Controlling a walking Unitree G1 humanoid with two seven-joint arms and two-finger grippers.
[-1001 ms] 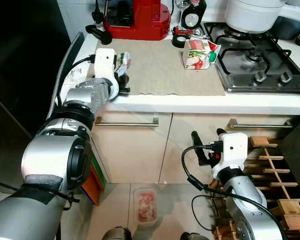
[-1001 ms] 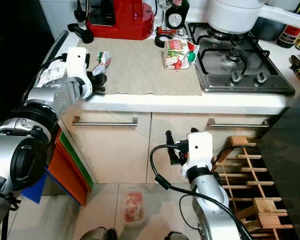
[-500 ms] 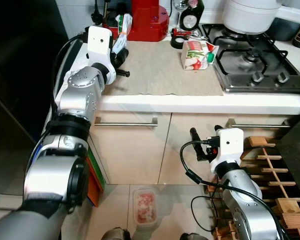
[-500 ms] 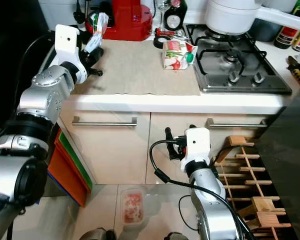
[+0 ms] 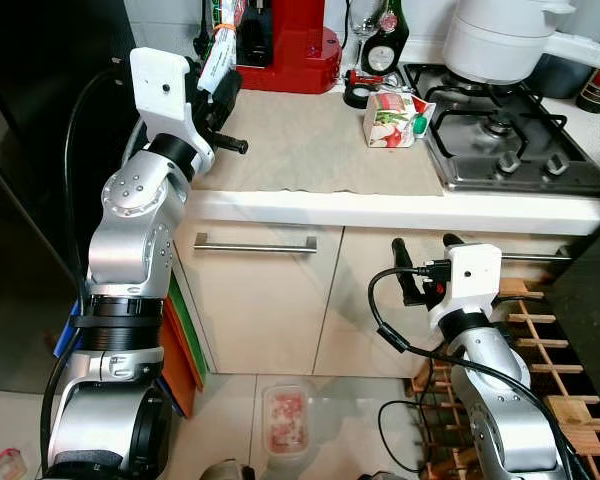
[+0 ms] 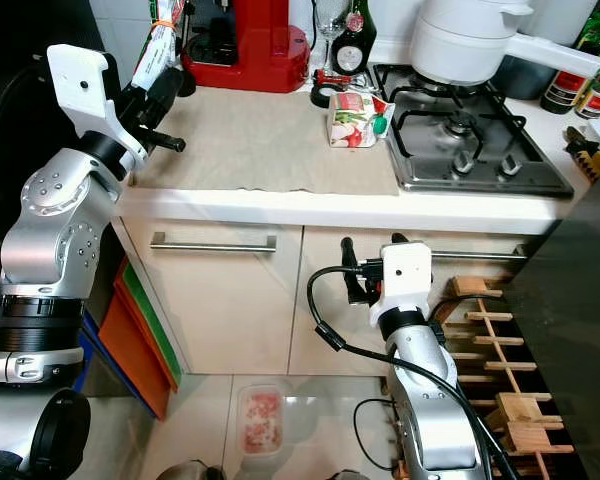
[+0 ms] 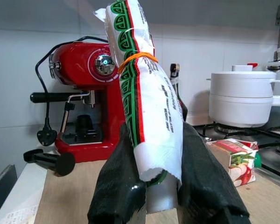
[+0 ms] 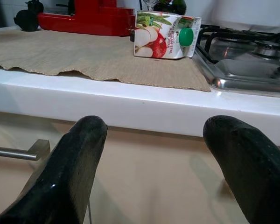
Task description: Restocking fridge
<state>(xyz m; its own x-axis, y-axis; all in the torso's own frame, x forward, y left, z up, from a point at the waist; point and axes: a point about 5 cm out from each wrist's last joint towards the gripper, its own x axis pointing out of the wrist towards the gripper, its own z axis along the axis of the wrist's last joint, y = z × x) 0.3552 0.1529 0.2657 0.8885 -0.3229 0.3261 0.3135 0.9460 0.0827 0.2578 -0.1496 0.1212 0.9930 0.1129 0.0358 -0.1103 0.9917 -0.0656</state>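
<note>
Setting: a kitchen is seen from above, with a white table [image 5: 400, 208] running along the wall and pale cabinet doors with metal handles below it.
Left end effector [image 5: 223, 92]: it is raised above the left end of the table, and its two black fingers are pinched on a rolled packet [image 7: 147, 107] — white plastic with green and red print, bound by an orange rubber band.
Rolled packet: it is held upright and slightly tilted, clear of the table, in front of the red coffee machine [image 5: 285, 40].
Right end effector [image 8: 161, 172]: it is held low, in front of the cabinet doors under the table edge; its two fingers are spread wide apart with nothing between them.
Juice carton [image 5: 397, 106]: a small carton printed with red fruit and fitted with a green cap lies on its side on the beige mat [image 5: 320, 140], near the hob.
Hob [image 5: 510, 145]: a steel gas hob is set into the right part of the table, and a white pot [image 5: 500, 40] stands on its rear burner.
Behind the mat: a dark bottle [image 5: 385, 40] and a roll of black tape [image 5: 358, 95] are seen by the wall.
Floor: a clear tub [image 5: 287, 418] with pink and white contents rests on the tiles between the robot's arms — a wooden rack [image 5: 555, 400] stands to its right.
</note>
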